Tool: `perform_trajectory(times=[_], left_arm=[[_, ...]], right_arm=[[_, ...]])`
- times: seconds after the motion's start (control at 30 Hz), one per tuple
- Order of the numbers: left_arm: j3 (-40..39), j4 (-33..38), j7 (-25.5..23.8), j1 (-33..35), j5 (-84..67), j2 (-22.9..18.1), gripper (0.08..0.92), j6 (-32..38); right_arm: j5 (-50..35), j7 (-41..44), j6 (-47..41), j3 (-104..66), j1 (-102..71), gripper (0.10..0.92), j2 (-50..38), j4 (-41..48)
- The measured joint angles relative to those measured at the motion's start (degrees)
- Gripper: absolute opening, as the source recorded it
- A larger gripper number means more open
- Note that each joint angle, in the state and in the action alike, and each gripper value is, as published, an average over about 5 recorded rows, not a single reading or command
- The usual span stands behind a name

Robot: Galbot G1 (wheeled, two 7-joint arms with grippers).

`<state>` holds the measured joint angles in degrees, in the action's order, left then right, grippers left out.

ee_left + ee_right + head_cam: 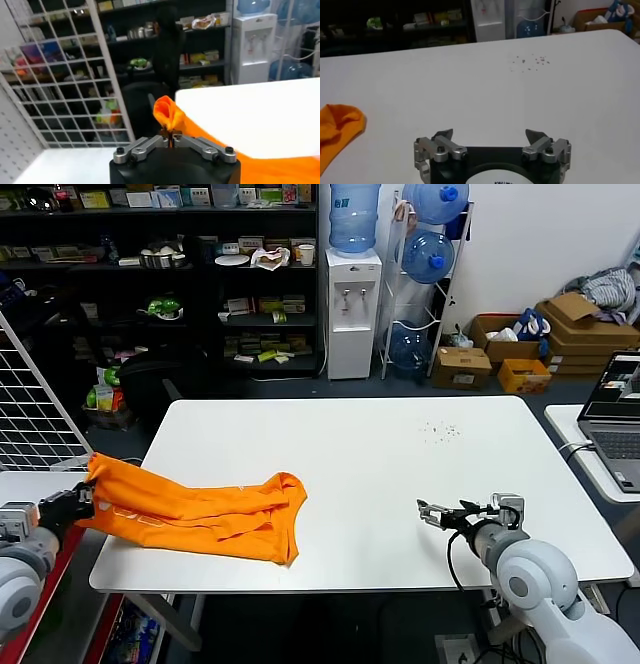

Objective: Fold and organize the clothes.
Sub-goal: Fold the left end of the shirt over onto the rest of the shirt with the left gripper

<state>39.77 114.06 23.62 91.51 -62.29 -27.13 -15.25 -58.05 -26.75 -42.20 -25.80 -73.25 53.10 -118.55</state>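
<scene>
The shirt lies bunched on the bench, one end lifted past the bench's edge, pinched in the left gripper, whose jaws are clamped together on a fold of cloth. The rest trails away from that gripper toward the right gripper, which hovers well apart from the cloth, jaws spread. Probably spreading comes first: draw the pinched end steadily without letting the cloth slide off the edge.

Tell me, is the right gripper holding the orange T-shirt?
No. The right gripper hovers open above the bare white table, apart from the orange T-shirt, which the left gripper pinches.
</scene>
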Motion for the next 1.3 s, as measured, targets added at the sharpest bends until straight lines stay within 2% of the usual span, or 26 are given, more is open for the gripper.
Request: perform_trajectory(times=[0.17, 0.4, 0.67, 1.07, 1.17, 1.3], left_arm=[[-5.2, 5.9, 3.7, -3.7, -6.7, -2.0, 0.125, -1.8], [-16.9, 10.2, 7.9, -14.5, -14.2, -5.5, 0.125, -3.7], [-30.3, 9.3, 11.1, -27.5, -17.1, -10.2, 0.125, -4.7], [-41.6, 6.1, 12.3, -36.6, -16.1, -15.8, 0.129, -4.9], [-42.8, 5.3, 12.1, -37.6, -15.4, -16.8, 0.173, -4.8], [-43.8, 4.7, 11.8, -38.4, -14.8, -17.4, 0.28, -4.8]], right_arm=[[0.6, -0.4, 0.0, -1.1, -1.6, 0.921, 0.6, -0.7], [1.6, -0.5, 0.0, -3.1, -4.8, 0.921, 1.9, -1.9], [2.1, -0.6, 0.0, -5.3, -7.7, 0.921, 2.4, -3.3], [2.3, -0.6, 0.0, -5.8, -8.7, 0.921, 3.0, -3.4], [2.3, -0.6, 0.0, -5.9, -8.9, 0.921, 2.9, -3.3], [2.2, -0.5, 0.0, -6.1, -8.9, 0.921, 2.8, -3.2]])
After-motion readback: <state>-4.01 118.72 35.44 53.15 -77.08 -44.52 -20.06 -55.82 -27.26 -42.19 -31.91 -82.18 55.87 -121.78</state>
